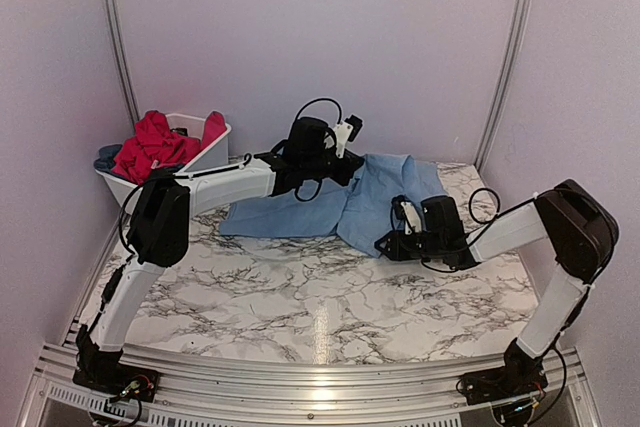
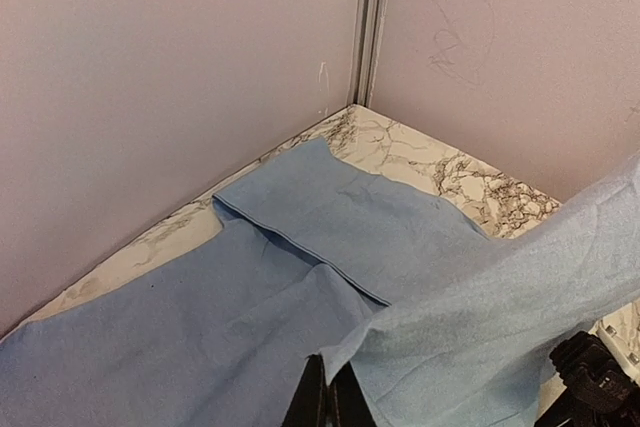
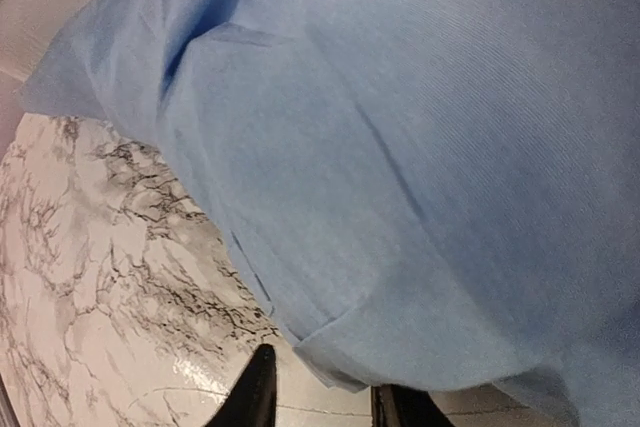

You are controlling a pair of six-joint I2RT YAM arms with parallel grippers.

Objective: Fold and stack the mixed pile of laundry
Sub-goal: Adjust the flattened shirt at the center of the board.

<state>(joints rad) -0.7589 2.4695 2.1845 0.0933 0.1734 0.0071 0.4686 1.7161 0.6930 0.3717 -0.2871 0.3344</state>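
Note:
A large light blue shirt (image 1: 340, 202) lies spread at the back of the marble table. My left gripper (image 1: 348, 171) is over its back part. In the left wrist view the left gripper (image 2: 335, 392) is shut on a fold of the shirt (image 2: 300, 277), which lifts off to the right. My right gripper (image 1: 386, 245) is at the shirt's front edge. In the right wrist view the right gripper (image 3: 325, 402) is open just over the table, with a hemmed corner of the shirt (image 3: 400, 197) hanging between its fingers. Red garments (image 1: 155, 142) and a dark blue one (image 1: 108, 157) lie in the basket.
A white plastic basket (image 1: 215, 152) stands at the back left corner against the wall. Walls close in the back and both sides. The marble table (image 1: 300, 297) shows bare in front of the shirt. A black part of the right arm (image 2: 600, 377) shows in the left wrist view.

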